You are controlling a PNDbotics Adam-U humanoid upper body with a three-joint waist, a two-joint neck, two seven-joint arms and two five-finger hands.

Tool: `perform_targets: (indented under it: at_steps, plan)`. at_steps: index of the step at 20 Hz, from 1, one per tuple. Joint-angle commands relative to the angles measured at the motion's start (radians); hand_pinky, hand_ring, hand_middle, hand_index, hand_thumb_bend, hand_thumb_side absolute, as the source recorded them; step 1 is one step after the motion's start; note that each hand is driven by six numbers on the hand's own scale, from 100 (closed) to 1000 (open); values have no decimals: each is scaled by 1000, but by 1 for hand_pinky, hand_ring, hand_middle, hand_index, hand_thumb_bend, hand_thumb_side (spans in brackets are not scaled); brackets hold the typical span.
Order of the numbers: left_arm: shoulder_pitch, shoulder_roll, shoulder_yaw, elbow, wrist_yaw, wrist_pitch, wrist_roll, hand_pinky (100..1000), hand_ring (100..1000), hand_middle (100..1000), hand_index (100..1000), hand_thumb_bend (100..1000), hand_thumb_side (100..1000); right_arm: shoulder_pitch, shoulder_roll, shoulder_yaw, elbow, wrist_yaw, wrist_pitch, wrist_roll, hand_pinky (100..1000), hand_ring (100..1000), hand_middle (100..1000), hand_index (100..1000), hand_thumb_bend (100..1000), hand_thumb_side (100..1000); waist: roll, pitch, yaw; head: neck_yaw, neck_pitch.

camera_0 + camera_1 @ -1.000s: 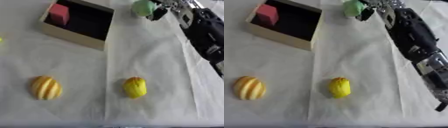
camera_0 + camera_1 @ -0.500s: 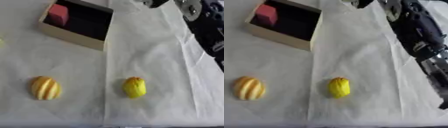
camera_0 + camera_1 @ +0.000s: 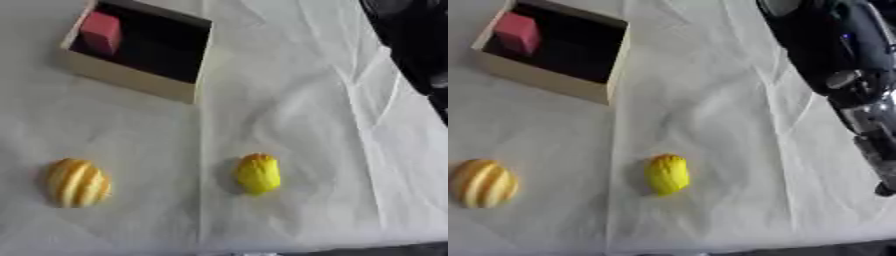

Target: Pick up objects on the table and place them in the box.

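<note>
**Two pieces left out, the working hand out of sight**

Although the open wooden box with the dark lining (image 3: 131, 80) already held a pink block (image 3: 101, 32) in its far-left corner, two things lay outside it on the white cloth-covered tabletop (image 3: 297, 100): a small yellow lemon-shaped piece (image 3: 258, 173) near the middle front, and a rounded yellow-and-orange striped piece (image 3: 77, 182) well to its left.

Both were rounded and looked likely to roll or slip sideways if fingers closed off-centre on them. The cloth was creased, so a low sweep could have snagged a fold and dragged the pieces along. Any piece released over the box's near wall rather than inside it could have bounced back onto the cloth.

Only the black and silver right arm (image 3: 842, 65) showed, running down the right edge; its hand was cut off by the frame, so whether the fingers were spread, pressed together or pinching something could not be told. No left hand showed. The box's dark interior hid anything lying low in it.
</note>
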Motion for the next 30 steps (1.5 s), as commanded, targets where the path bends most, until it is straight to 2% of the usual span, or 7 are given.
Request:
perform_targets:
  at_steps: [1,8,19,23,27,29,30]
  plan:
    - [-12,24,0,-11,-3,-2,-5,731,844,730,819,136,546,-37,21,31,-2,-5,-6,32,698,689,528,663,100,100,12,-39,3,2,4]
    - [-16,17,-4,-11,-1,-1,-10,730,844,730,819,139,546,-64,102,95,85,19,-34,59,703,697,550,680,100,100,10,-45,15,-5,4]
    - [-19,12,-5,-12,1,0,-11,730,844,729,818,140,547,-76,172,141,204,63,-76,65,702,712,569,692,100,100,4,-43,27,0,4]
    - [-18,9,-6,-11,3,1,-11,730,844,729,818,140,549,-79,197,148,253,109,-78,57,714,752,633,749,102,100,1,-41,31,0,4]
    - [-16,8,-6,-9,5,1,-12,730,844,729,818,140,550,-77,210,148,290,177,-67,58,770,852,807,894,262,100,0,-39,33,1,4]
    - [-16,8,-6,-9,5,1,-12,730,844,728,818,141,550,-74,210,147,295,185,-92,91,845,953,904,958,323,272,0,-39,32,3,4]
    - [-17,7,-6,-8,6,1,-12,729,844,728,818,141,550,-72,209,146,294,182,-112,111,865,976,913,974,359,332,-1,-39,31,4,4]
